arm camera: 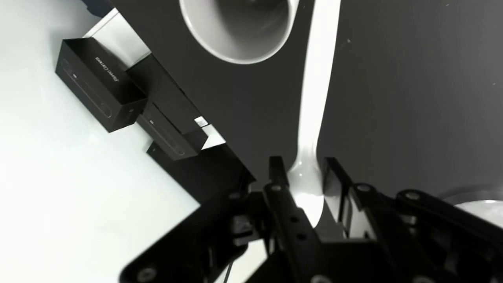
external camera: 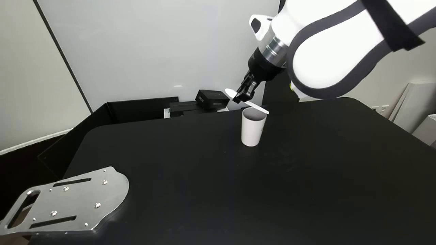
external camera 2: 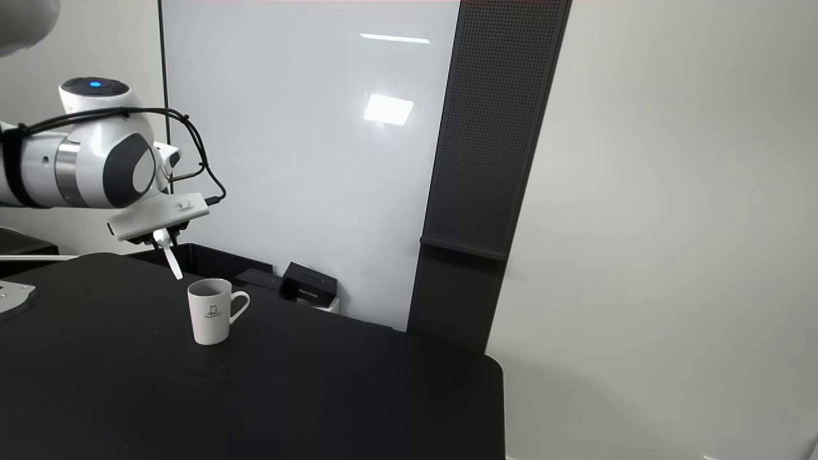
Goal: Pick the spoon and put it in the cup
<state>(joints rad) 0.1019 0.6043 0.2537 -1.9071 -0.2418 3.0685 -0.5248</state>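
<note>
My gripper is shut on the bowl end of the white spoon. It holds the spoon in the air, tilted, with the handle's tip pointing down. The white cup stands upright on the table. In an exterior view the cup shows a side handle and a small dark print; the spoon ends above and left of its rim, apart from it. In the wrist view the spoon lies between the fingers, and its handle passes beside the cup's mouth. The cup's bottom inside is hidden.
The black table carries a silver metal plate at its near left edge. Black boxes sit behind the table's back edge by a white board. In the wrist view the boxes show at the left.
</note>
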